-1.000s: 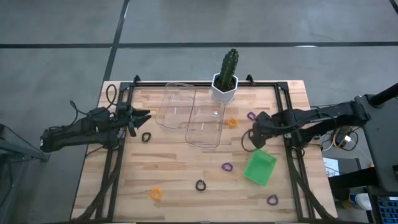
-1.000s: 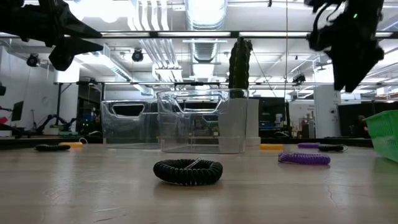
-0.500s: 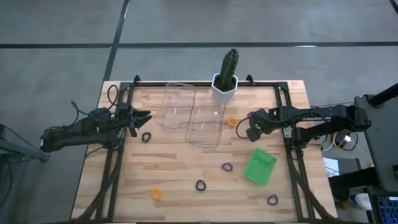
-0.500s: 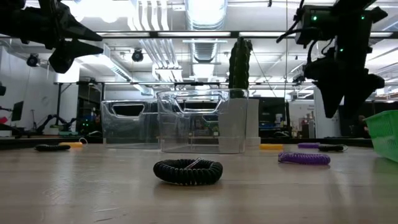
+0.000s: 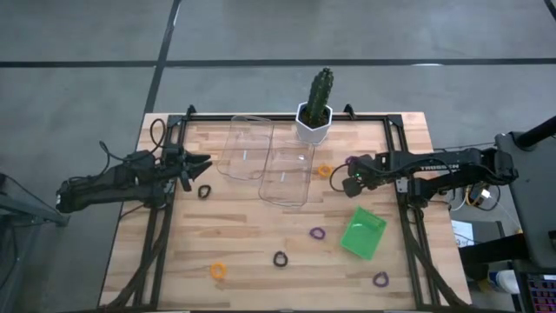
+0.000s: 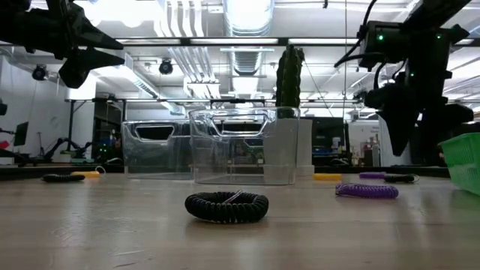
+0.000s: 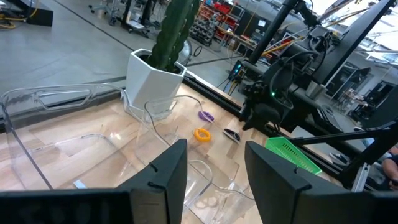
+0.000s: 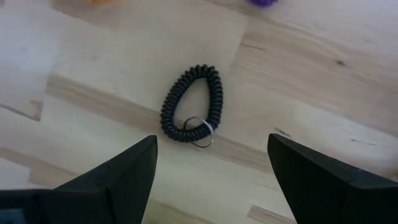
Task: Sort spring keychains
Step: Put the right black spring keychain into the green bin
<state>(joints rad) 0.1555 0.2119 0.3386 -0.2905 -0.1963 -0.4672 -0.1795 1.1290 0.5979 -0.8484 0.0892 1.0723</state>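
Presently hovers right gripper point(image 8: 208, 186), fingers spread, above black keychain point(image 8: 191, 104); both clear trays point(image 5: 287, 176) empty, no keychains sorted; left gripper point(image 5: 196, 163) waits spread.

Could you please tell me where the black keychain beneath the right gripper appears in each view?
High view: not seen; the open right gripper covers that spot.
Low view: the black keychain lies far right, below that gripper.
Left wrist view: it lies just beside the orange keychain.
Right wrist view: centre, between the two fingers.
Landmark: the potted cactus, in every view but the right wrist one.
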